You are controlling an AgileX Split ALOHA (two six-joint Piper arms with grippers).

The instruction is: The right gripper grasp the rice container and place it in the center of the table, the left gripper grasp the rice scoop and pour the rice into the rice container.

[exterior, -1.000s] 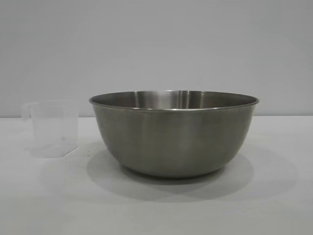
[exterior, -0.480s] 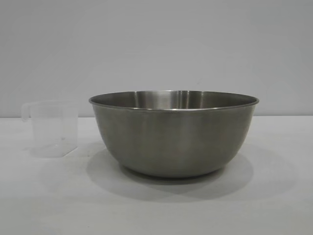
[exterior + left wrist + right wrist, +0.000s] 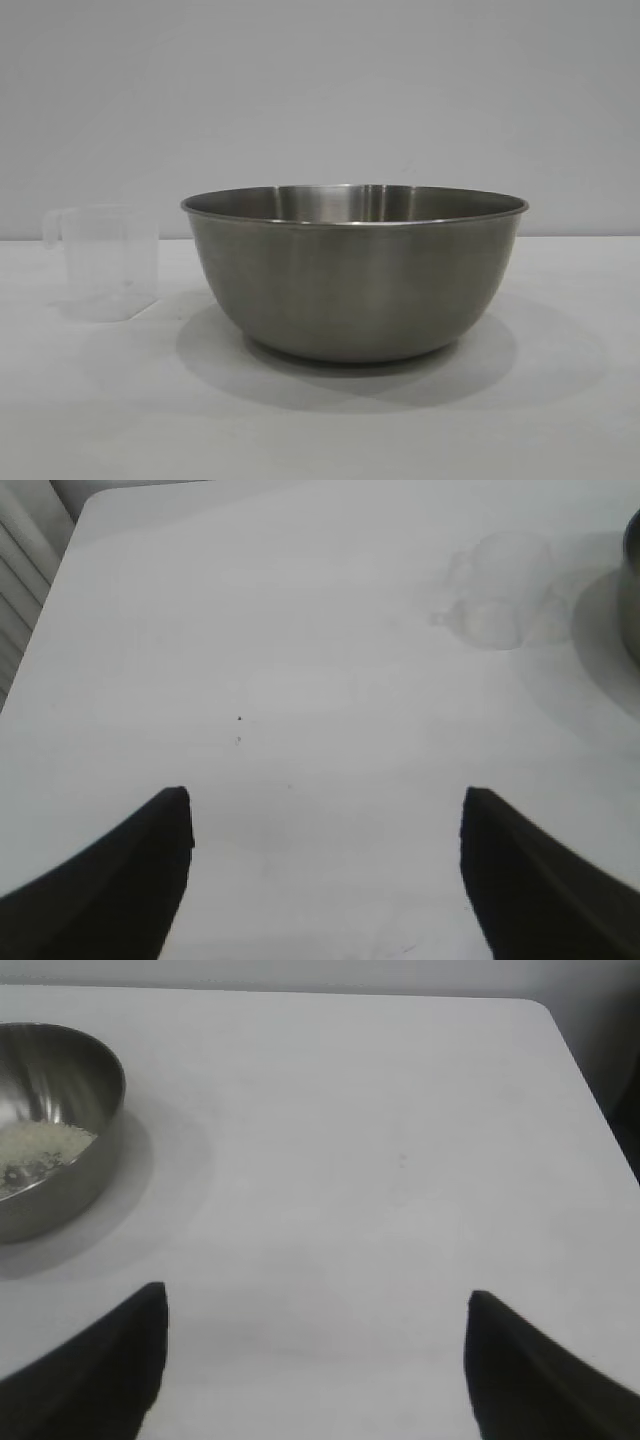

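The rice container (image 3: pixel 355 275), a big steel bowl, stands on the white table (image 3: pixel 320 420) in the middle of the exterior view. Rice (image 3: pixel 40 1145) lies as a pale heap inside the rice container (image 3: pixel 55 1125) in the right wrist view. The clear rice scoop (image 3: pixel 105 262) stands upright to the bowl's left, handle pointing away from it; it looks empty. In the left wrist view the rice scoop (image 3: pixel 495 605) is far off. My left gripper (image 3: pixel 325 810) is open over bare table. My right gripper (image 3: pixel 318 1305) is open too, well clear of the bowl. Neither holds anything.
A plain grey wall (image 3: pixel 320 90) rises behind the table. The table's rounded corner (image 3: pixel 545 1010) and edge show in the right wrist view, and another corner (image 3: pixel 90 500) in the left wrist view. No arm shows in the exterior view.
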